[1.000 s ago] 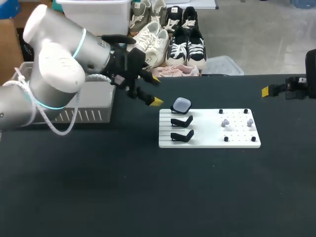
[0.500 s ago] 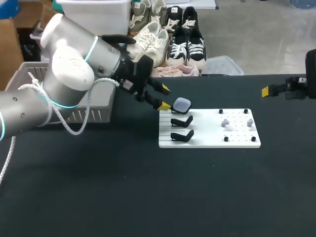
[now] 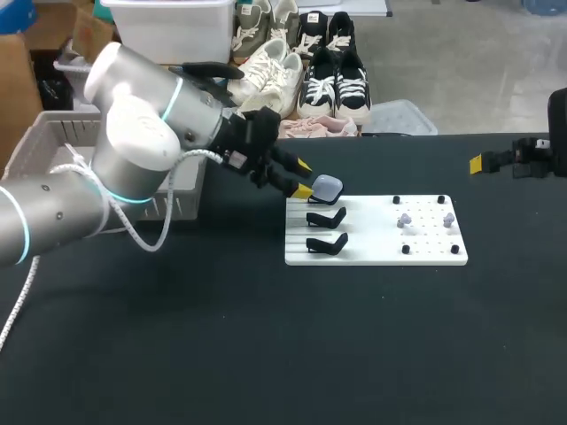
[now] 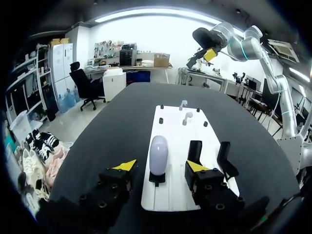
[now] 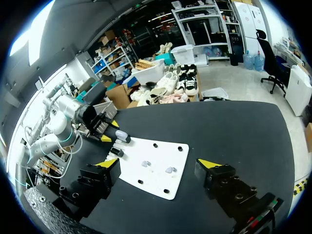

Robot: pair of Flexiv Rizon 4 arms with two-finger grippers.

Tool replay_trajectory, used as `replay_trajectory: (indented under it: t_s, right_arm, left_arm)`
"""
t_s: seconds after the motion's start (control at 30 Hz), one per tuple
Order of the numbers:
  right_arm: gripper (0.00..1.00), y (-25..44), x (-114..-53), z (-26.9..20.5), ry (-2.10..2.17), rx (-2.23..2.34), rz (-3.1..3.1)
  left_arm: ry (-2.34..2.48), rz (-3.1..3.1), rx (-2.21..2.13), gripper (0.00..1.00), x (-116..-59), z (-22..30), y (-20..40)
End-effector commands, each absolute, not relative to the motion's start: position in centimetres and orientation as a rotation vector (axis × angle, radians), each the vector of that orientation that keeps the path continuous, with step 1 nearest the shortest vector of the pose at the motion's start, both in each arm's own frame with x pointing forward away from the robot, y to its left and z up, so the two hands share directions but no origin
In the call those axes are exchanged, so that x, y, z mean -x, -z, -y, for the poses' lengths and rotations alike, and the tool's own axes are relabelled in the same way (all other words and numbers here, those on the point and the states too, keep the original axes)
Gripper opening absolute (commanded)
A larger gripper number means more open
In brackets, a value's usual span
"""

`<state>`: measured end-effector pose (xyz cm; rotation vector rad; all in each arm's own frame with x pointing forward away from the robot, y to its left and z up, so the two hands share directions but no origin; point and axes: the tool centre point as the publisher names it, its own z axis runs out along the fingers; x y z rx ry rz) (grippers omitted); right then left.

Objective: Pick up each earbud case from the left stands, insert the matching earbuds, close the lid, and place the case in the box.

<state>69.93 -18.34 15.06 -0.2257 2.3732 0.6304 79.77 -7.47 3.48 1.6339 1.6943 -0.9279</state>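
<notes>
A pale lavender earbud case (image 3: 328, 187) sits closed on the farthest of three black stands at the left end of a white board (image 3: 376, 250). The other two stands (image 3: 326, 218) (image 3: 326, 243) are empty. Two small earbuds (image 3: 405, 220) (image 3: 448, 219) stand on pegs at the board's right half. My left gripper (image 3: 302, 178) is at the case's left side. In the left wrist view the case (image 4: 158, 155) lies between the fingers of this gripper (image 4: 161, 166), which is open with a gap on each side. My right gripper (image 5: 159, 164) hovers open at the table's far right edge, away from the board (image 5: 161, 170).
A grey mesh basket (image 3: 168, 190) stands at the table's back left, partly hidden behind my left arm. Small black pegs (image 3: 396, 200) dot the right half of the board. Bare dark tabletop (image 3: 266, 345) lies in front of the board.
My left gripper has moved right, up to the case on the far stand, and its fingers have drawn closer together. The right arm has kept still.
</notes>
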Motion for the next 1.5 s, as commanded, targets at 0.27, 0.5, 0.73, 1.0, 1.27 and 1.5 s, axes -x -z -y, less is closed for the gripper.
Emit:
replay_trajectory:
  t_s: [0.27, 0.5, 0.73, 1.0, 1.27, 1.5]
  right_arm:
    - [1.0, -15.0, -70.0, 18.5, -0.636, 0.23, -2.372]
    - [1.0, -15.0, -70.0, 18.5, -0.636, 0.23, -2.372]
    - [1.0, -15.0, -70.0, 18.5, -0.636, 0.23, -2.372]
    - [1.0, -15.0, -70.0, 18.5, -0.636, 0.23, -2.372]
    - [1.0, -15.0, -70.0, 18.5, -0.636, 0.23, -2.372]
    - [1.0, -15.0, -70.0, 18.5, -0.636, 0.23, -2.372]
  left_arm:
    - [0.918, -1.666, -1.624, 0.67, -80.0, 8.2, -2.6]
    - [0.921, -1.651, -1.63, 0.64, -80.1, 8.5, -2.3]
    - [0.934, -1.647, -1.631, 0.58, -80.2, 9.0, -2.0]
    - [0.945, -1.645, -1.614, 0.49, -80.5, 9.6, -1.7]
    - [0.941, -1.643, -1.604, 0.47, -80.7, 9.7, -1.5]
    - [0.945, -1.636, -1.611, 0.48, -80.4, 9.8, -1.4]
